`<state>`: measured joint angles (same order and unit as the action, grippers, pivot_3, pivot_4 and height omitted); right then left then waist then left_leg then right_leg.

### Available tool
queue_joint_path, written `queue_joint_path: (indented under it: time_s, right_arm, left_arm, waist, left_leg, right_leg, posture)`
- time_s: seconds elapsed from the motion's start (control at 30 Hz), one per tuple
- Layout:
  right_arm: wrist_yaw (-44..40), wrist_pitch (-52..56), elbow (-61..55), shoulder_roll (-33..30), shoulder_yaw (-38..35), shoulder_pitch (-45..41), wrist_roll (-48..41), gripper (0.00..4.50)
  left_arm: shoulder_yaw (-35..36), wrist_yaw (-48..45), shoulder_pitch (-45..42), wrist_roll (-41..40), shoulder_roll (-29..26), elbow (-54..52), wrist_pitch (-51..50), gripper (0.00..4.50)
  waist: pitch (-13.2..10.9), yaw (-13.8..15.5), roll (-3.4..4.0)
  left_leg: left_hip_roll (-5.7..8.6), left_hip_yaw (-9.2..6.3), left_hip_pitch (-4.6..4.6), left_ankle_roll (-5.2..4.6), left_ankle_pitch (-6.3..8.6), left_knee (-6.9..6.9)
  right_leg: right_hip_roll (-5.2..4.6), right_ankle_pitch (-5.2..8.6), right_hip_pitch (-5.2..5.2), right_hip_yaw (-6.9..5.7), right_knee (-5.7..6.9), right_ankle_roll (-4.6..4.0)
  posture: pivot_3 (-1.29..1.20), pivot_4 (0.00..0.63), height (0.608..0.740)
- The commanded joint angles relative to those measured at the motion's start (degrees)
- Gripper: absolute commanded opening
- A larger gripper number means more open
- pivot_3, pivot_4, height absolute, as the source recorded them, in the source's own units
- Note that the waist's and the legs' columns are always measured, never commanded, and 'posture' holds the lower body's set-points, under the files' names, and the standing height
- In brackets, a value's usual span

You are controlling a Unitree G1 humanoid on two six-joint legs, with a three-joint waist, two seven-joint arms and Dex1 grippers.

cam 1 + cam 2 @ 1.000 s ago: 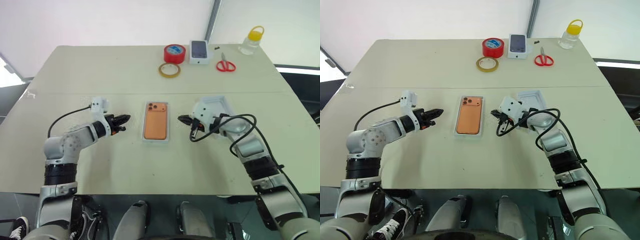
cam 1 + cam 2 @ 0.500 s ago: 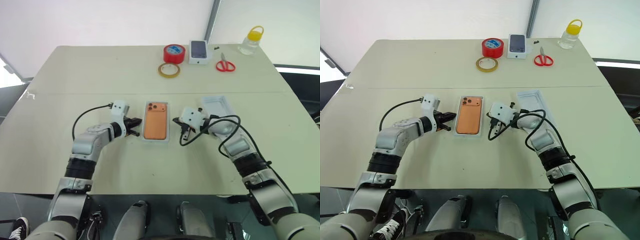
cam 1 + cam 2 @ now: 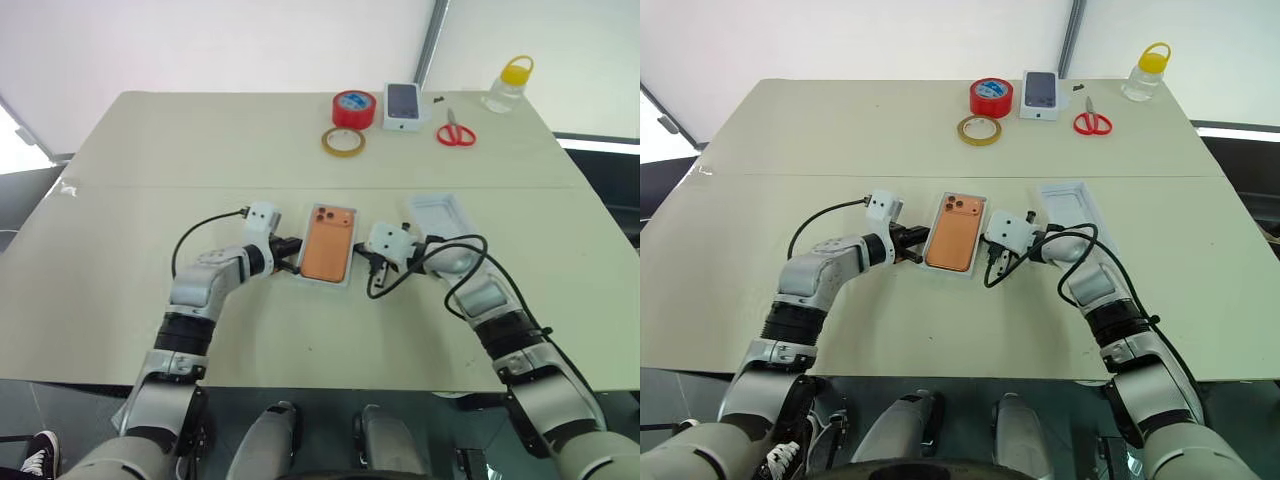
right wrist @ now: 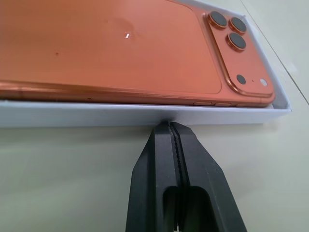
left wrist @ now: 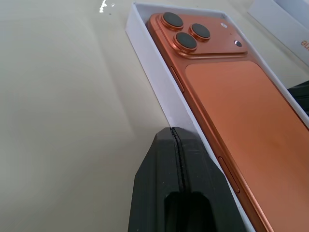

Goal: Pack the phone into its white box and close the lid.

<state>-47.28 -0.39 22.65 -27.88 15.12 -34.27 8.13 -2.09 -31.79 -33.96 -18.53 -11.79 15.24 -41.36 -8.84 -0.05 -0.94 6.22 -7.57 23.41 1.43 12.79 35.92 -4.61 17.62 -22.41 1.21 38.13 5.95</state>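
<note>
Phone [image 3: 330, 245] in white box [image 5: 159, 92], clenched left hand [image 3: 291, 250], right hand [image 3: 366, 256] flanking; lid [image 3: 440, 216] beside

The white box [image 5: 159, 82] wall blocks the closed left gripper [image 5: 175, 133] and right gripper [image 4: 169, 126] fingertips; bare table [image 5: 63, 121] lies beside them.

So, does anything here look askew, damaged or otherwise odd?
Slightly. The phone sits in the white box, which lies a little skewed on the table, with the shut left pincer and right pincer at its long sides. The lid is off. No damage.
</note>
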Motion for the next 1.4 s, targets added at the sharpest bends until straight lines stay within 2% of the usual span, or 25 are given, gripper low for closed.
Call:
queue_joint_path:
  time_s: [0.03,0.13,0.23,0.43,0.57,0.77,0.97,1.13,1.2,1.4]
  right_arm:
    - [-0.4,0.6,-0.7,-2.6,-1.4,0.5,0.2,0.0]
    - [-0.2,0.6,0.8,-4.4,-2.1,1.1,0.4,0.0]
    - [-1.2,2.3,-0.2,-5.4,-3.1,2.3,-0.3,0.0]
    - [-4.1,4.8,-4.3,-6.9,-4.0,4.9,-1.4,0.0]
    - [-2.6,5.1,-5.1,-7.0,-4.5,4.8,-0.3,0.0]
    - [-2.1,5.5,-6.5,-8.1,-5.2,4.7,0.3,0.0]
    - [-2.9,5.9,-8.9,-12.1,-7.1,5.0,-0.1,0.0]
    - [-4.5,9.5,-11.2,-12.1,-8.9,5.1,-3.9,0.0]
    - [-7.2,8.4,-13.0,-14.3,-7.9,6.4,-3.7,0.0]
    - [-4.4,10.9,-13.1,-13.8,-11.6,6.1,-6.5,0.0]
  left_arm:
    - [-3.6,-0.2,-1.6,-1.9,7.3,-0.6,-1.8,0.01]
    - [-3.4,0.5,-3.2,-1.4,10.8,1.2,-1.7,0.01]
    - [-4.6,-0.8,-4.6,0.7,11.8,3.6,0.5,0.01]
    - [-4.2,-2.8,-7.6,1.7,12.7,8.3,3.4,0.01]
    - [-4.7,-3.6,-7.1,3.1,12.3,8.8,4.5,0.01]
    - [-3.7,-9.2,-6.4,3.2,6.5,6.9,4.7,0.01]
    - [2.0,-9.7,-9.8,2.4,-0.8,10.4,6.4,0.01]
    - [2.5,-9.1,-9.3,3.7,-3.0,10.9,9.2,0.01]
    - [2.5,-9.3,-8.2,3.5,-3.4,8.9,9.6,0.01]
    - [3.8,-15.0,-2.1,0.4,-7.7,-2.3,11.6,0.01]
  waist:
    - [0.0,0.9,0.0]
    - [0.0,1.3,-0.01]
    - [0.0,0.9,-0.02]
    - [0.0,0.7,-0.02]
    - [0.0,0.7,-0.02]
    - [0.0,0.5,-0.02]
    - [0.0,0.0,-0.03]
    - [0.0,-0.6,-0.03]
    - [0.0,-0.6,-0.04]
    - [-0.1,-1.0,-0.02]
  left_leg:
    - [0.01,0.0,0.0,-0.01,0.0,0.01]
    - [0.08,-0.03,0.02,-0.11,0.06,0.12]
    - [0.12,-0.01,0.04,-0.14,0.09,0.13]
    - [0.09,0.0,0.03,-0.14,0.09,0.13]
    - [0.09,0.0,0.03,-0.14,0.08,0.12]
    - [0.07,0.0,0.03,-0.14,0.08,0.11]
    - [0.03,0.0,0.05,-0.12,0.07,0.09]
    - [0.03,0.0,0.05,-0.11,0.07,0.09]
    - [0.03,0.0,0.07,-0.11,0.07,0.09]
    - [-0.02,0.02,0.08,-0.1,0.06,0.08]
  right_leg:
    - [-0.01,0.0,0.01,0.0,0.0,0.0]
    - [-0.06,0.03,0.13,-0.06,-0.09,0.05]
    - [-0.09,0.05,0.11,-0.04,-0.09,0.08]
    - [-0.07,0.05,0.11,-0.04,-0.07,0.09]
    - [-0.07,0.06,0.11,-0.03,-0.07,0.09]
    - [-0.05,0.05,0.07,-0.02,-0.04,0.09]
    - [-0.02,0.05,-0.03,0.0,0.01,0.09]
    - [-0.04,0.05,-0.01,0.0,0.01,0.09]
    - [-0.03,0.05,-0.03,0.0,0.01,0.09]
    - [-0.01,0.04,-0.1,0.05,0.06,0.07]
  posture:
    - [0.0,0.15,0.74]
    - [0.0,0.15,0.74]
    - [0.0,0.15,0.74]
    - [0.0,0.15,0.74]
    - [0.0,0.15,0.74]
    - [0.0,0.15,0.74]
    - [0.0,0.15,0.74]
    - [0.0,0.15,0.74]
    - [0.0,0.15,0.74]
    - [0.0,0.15,0.74]
